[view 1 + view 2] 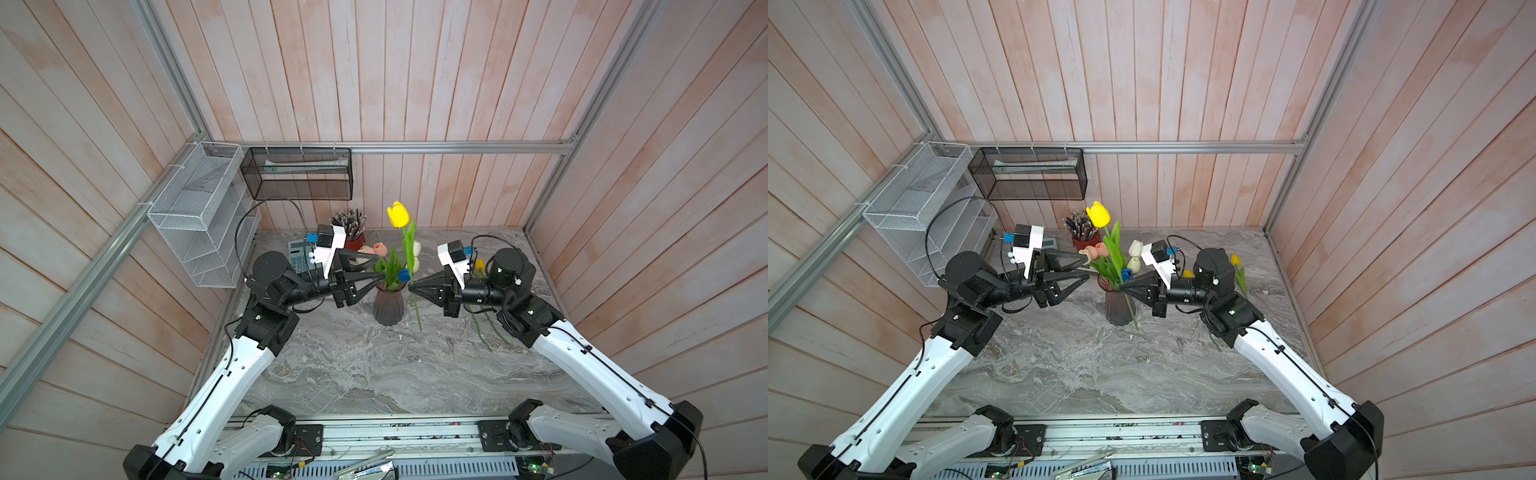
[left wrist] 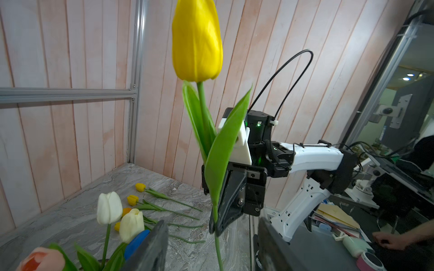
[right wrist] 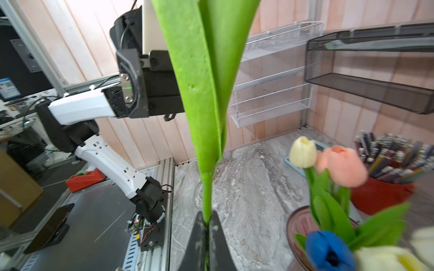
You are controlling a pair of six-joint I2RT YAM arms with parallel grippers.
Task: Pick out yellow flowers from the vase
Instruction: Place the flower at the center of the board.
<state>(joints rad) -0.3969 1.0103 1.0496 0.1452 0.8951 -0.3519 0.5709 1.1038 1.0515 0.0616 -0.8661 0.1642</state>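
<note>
Right gripper (image 3: pixel 207 225) pinching a yellow artificial tulip (image 1: pixel 398 215) beside the dark grey ribbed translucent vase (image 1: pixel 388 307).
Left of the vase, the left gripper (image 1: pixel 379 268) holds its jaws apart on nothing, tips near the leaves. Pink tulips (image 1: pixel 379 249), a blue tulip (image 1: pixel 403 274) and white tulips (image 1: pixel 417 248) stand in the vase. Just right of it, the right gripper's closed jaws grip the yellow tulip's green stem, upright, its end outside the vase. Further right, other yellow tulips (image 2: pixel 140 187) lie on the grey marble table (image 1: pixel 374 374).
</note>
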